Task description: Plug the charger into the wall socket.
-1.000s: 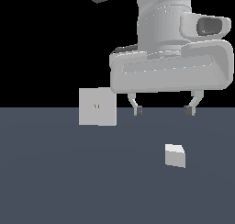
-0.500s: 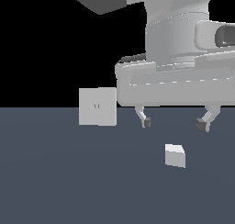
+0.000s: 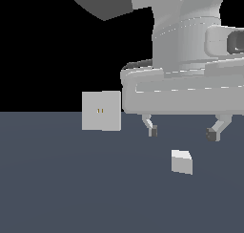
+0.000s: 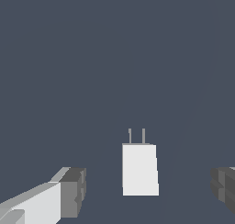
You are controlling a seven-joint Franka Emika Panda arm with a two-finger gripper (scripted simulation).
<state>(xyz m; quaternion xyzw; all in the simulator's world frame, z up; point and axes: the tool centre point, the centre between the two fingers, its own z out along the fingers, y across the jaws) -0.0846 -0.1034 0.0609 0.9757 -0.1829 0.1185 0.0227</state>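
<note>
The charger (image 3: 182, 161) is a small off-white block lying on the dark grey floor; in the wrist view the charger (image 4: 139, 169) shows two thin prongs at one end. My gripper (image 3: 182, 132) hangs open just above it, one fingertip on each side, with nothing held. In the wrist view the gripper (image 4: 151, 191) straddles the block with wide gaps to both dark pads. The wall socket (image 3: 101, 111) is an upright off-white square plate with two tiny yellowish slots, standing further back toward the exterior view's left.
The dark grey floor (image 3: 62, 189) stretches around both things. The arm's large white body (image 3: 190, 69) fills the upper part of the exterior view's right.
The gripper has moved toward the exterior view's right and come lower, so its open fingers now straddle the charger from above. Charger and socket have stayed put.
</note>
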